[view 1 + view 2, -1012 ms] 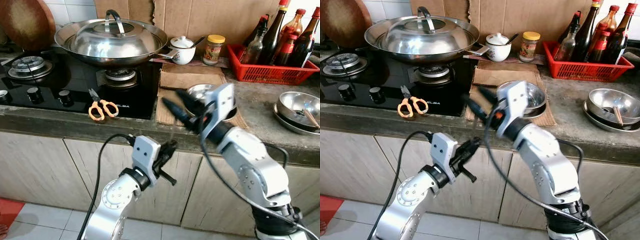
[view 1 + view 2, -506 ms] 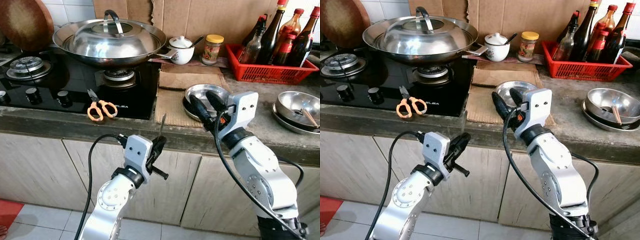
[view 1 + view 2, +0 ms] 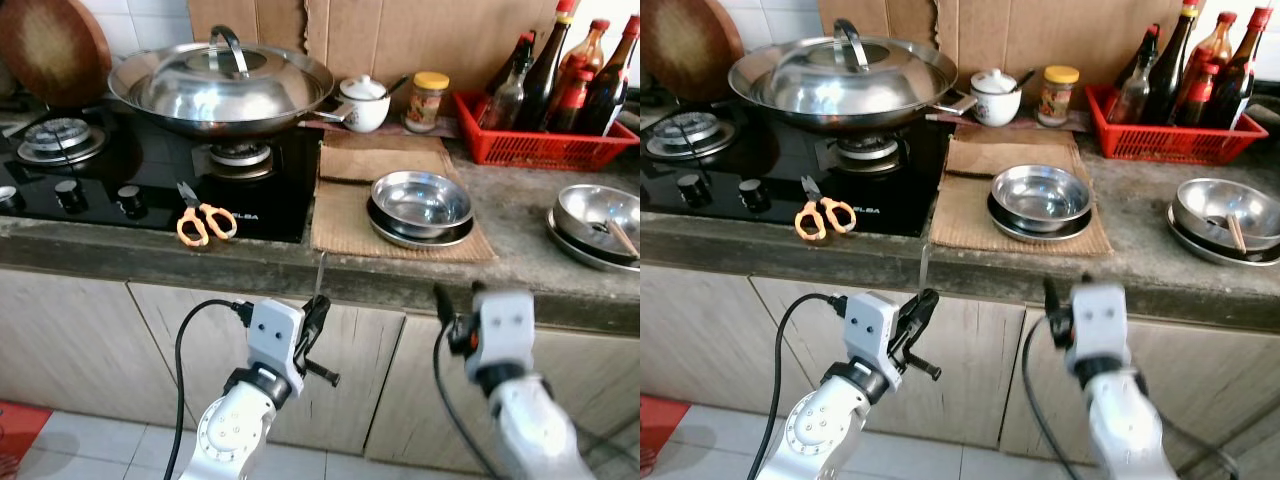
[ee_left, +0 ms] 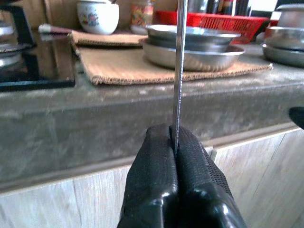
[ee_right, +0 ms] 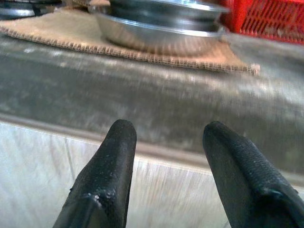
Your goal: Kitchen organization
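Note:
My left gripper (image 3: 316,312) is shut on a thin metal stick (image 4: 179,71) that points straight up, its tip level with the counter's front edge (image 3: 300,268). It hangs in front of the cabinet doors, below the counter. My right gripper (image 5: 166,130) is open with nothing between its fingers, low in front of the counter edge, right of the left one (image 3: 455,295). On a woven mat (image 3: 340,215) sits a steel bowl (image 3: 420,198) nested in a steel plate.
Orange-handled scissors (image 3: 203,218) lie on the black hob. A lidded wok (image 3: 220,85) sits on a burner. At the back stand a white pot (image 3: 362,100), a jar (image 3: 427,100) and a red basket (image 3: 530,148) of bottles. Another steel bowl (image 3: 595,212) sits far right.
My right arm has dropped from over the steel bowl to below the counter edge, with its fingers still apart. The left gripper keeps hold of the stick, roughly in place.

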You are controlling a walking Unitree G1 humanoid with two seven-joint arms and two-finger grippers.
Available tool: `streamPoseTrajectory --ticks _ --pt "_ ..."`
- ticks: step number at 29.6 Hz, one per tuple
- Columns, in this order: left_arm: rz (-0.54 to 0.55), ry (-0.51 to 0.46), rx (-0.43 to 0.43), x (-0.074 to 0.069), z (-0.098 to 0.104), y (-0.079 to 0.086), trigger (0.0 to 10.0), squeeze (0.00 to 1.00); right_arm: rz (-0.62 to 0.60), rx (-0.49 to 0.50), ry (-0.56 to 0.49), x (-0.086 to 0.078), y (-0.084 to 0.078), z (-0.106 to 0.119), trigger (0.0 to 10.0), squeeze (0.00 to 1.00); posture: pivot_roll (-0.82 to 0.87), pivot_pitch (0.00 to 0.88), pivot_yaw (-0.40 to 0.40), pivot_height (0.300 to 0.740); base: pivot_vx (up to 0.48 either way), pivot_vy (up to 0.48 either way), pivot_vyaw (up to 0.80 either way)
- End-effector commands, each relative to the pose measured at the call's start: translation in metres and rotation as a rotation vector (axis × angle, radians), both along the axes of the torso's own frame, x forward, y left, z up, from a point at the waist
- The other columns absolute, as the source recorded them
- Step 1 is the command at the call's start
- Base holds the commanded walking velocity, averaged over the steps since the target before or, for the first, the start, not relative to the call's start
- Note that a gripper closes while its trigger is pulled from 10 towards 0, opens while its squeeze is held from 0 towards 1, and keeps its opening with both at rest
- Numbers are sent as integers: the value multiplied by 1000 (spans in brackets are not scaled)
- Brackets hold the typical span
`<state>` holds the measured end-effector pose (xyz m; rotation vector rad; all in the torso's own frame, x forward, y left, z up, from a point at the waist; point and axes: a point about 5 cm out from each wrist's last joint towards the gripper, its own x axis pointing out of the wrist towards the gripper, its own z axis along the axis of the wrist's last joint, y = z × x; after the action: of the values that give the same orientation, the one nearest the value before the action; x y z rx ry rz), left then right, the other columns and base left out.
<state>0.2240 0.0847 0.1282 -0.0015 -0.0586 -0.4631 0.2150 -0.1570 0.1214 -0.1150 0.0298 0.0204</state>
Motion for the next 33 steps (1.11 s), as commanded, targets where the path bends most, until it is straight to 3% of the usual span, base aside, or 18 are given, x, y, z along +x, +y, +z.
streamPoseTrajectory --ticks 1,7,26,33 --pt "4 4 -6 -5 2 -3 10000 0 -7 -10 -46 -3 2 7 10000 0 27 5 -29 740 0 0 0" --pt "14 47 -5 -14 -6 -5 10000 0 -29 -2 -22 -12 5 -1 10000 0 22 0 -22 740 0 0 -533" --pt "-24 42 12 -10 -6 -6 10000 0 -22 -7 -21 -8 12 -2 10000 0 22 18 -18 740 -40 303 -800" --pt "-29 34 23 -11 -5 -7 10000 0 -20 -2 -24 -8 12 -1 10000 0 23 19 -20 740 0 0 -800"
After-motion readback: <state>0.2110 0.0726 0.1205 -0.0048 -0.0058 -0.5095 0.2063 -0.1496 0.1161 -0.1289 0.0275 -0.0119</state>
